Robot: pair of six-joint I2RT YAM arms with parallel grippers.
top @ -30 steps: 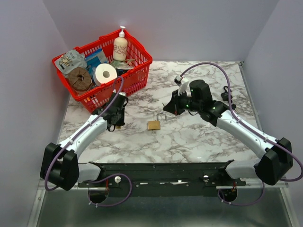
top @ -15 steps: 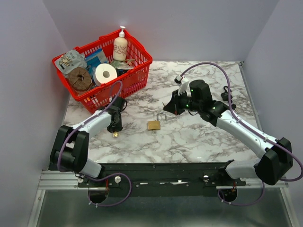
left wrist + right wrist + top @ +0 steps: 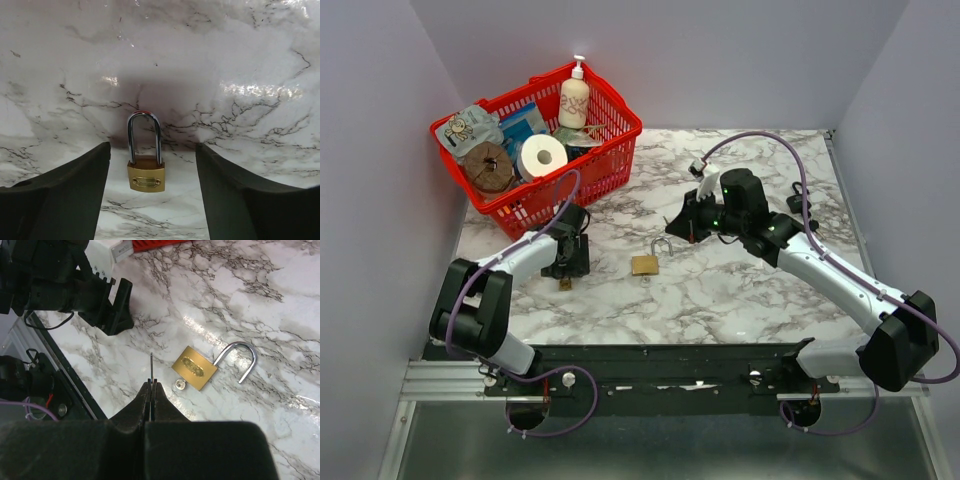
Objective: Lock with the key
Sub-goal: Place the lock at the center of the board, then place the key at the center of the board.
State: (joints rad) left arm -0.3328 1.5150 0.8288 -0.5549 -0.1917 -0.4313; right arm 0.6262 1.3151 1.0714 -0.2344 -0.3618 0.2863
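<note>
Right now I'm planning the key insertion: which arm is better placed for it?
Right. The right tool is shut on the thin key, already close to the padlock; the left tool is open and empty.

Bright even light, marble glare, sharp

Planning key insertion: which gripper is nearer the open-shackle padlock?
Right. The right gripper hovers close to the open padlock, at its keyhole end; the left gripper lies farther off, to its left.
</note>
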